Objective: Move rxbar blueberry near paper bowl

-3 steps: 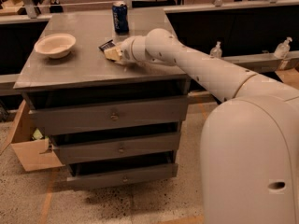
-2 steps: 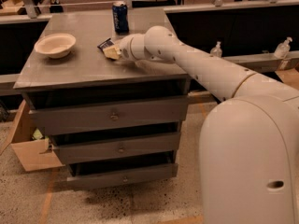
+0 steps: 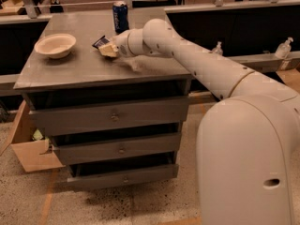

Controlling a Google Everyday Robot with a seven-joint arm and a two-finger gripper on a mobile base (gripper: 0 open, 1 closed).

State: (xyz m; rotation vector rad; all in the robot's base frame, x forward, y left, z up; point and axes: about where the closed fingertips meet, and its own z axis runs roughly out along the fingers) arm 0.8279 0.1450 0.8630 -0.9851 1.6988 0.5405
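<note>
The rxbar blueberry [image 3: 99, 42] is a small dark navy wrapper held just above the grey cabinet top [image 3: 84, 67], partly covered by my gripper. My gripper [image 3: 107, 48] sits over the bar's right end, a little above the surface, with the arm reaching in from the right. The paper bowl [image 3: 55, 45] is an off-white round bowl at the left of the cabinet top, about a hand's width left of the bar.
An upright blue drink can [image 3: 120, 16] stands at the back of the cabinet top, just behind the gripper. The cabinet has three drawers [image 3: 112, 117]. A cardboard box [image 3: 30, 149] lies on the floor at the left. Dark counters run behind.
The gripper and the bar have shifted slightly left, toward the bowl. The bowl and can have not moved.
</note>
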